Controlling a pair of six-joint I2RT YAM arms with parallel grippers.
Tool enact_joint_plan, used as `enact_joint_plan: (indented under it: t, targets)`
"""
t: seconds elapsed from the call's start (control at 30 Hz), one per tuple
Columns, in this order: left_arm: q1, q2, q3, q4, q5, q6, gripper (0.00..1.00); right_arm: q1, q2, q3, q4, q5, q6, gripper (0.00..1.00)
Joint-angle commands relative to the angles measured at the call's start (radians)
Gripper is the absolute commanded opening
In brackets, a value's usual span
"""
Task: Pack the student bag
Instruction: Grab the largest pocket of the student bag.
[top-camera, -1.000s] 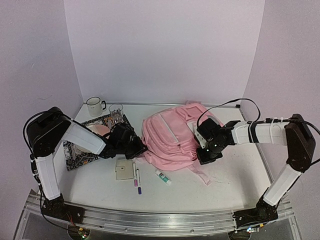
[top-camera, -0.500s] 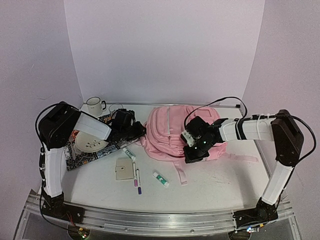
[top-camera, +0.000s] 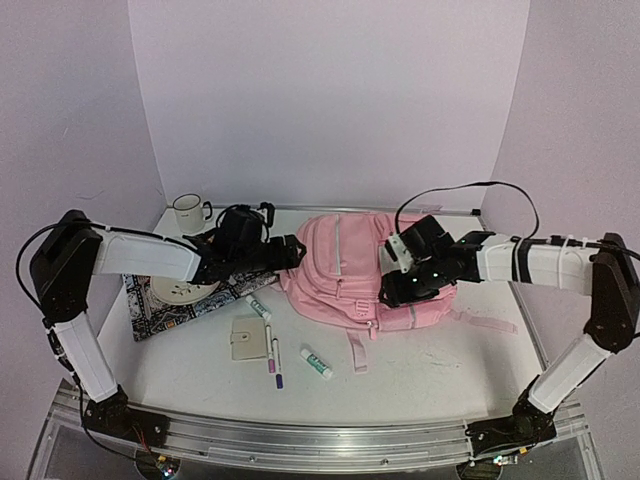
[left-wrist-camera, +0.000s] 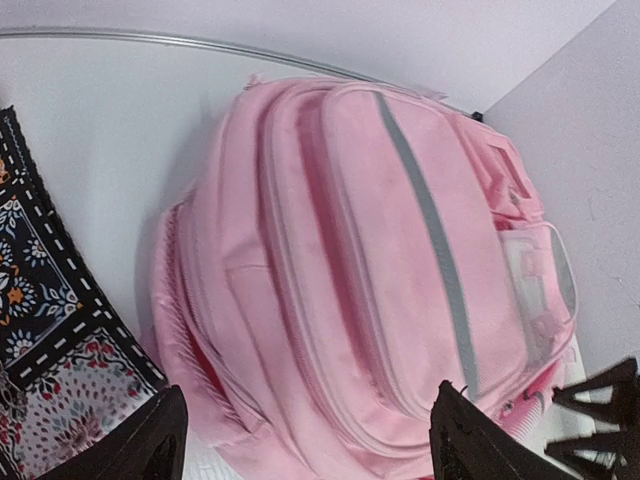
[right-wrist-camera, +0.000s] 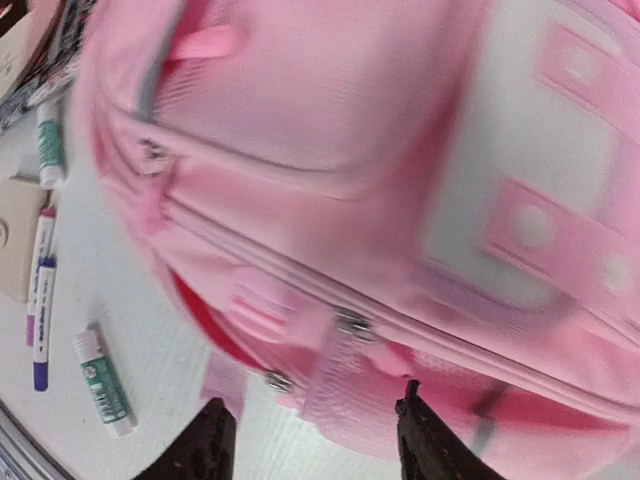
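The student bag (top-camera: 350, 268) is a large light-pink backpack lying flat at the back middle of the table, with a grey stripe (left-wrist-camera: 430, 220) and pale patches (right-wrist-camera: 520, 190). My left gripper (top-camera: 294, 252) hovers at the bag's left edge. It is open, its fingers (left-wrist-camera: 150, 445) spread wide with nothing between them. My right gripper (top-camera: 393, 291) is over the bag's near right side, above a strap and zip pulls (right-wrist-camera: 350, 325). It is open too, and its fingertips (right-wrist-camera: 205, 445) grip nothing.
A beige wallet (top-camera: 245, 340), two purple markers (top-camera: 273, 357) and two glue sticks (top-camera: 316, 364) lie in front of the bag. A plate (top-camera: 178, 291) sits on a patterned mat (top-camera: 160, 312) at the left. A mug (top-camera: 187, 212) stands behind.
Both grippers have let go of the bag and opened. The bag has stayed in about the same place. Both arms have lifted slightly away from it.
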Motion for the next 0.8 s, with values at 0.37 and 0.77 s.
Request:
enact_joint_plan:
  t: [0.37, 0.77]
  targets:
    - [-0.334, 0.016, 0.002, -0.047, -0.025, -0.135, 0.82, -0.165, -0.125, -0.232, -0.035, 0.227, 0.148, 0.98]
    - [-0.429, 0.232, 0.17, -0.076, -0.078, -0.079, 0.75, -0.175, -0.044, -0.274, 0.17, -0.005, 0.16, 0.79]
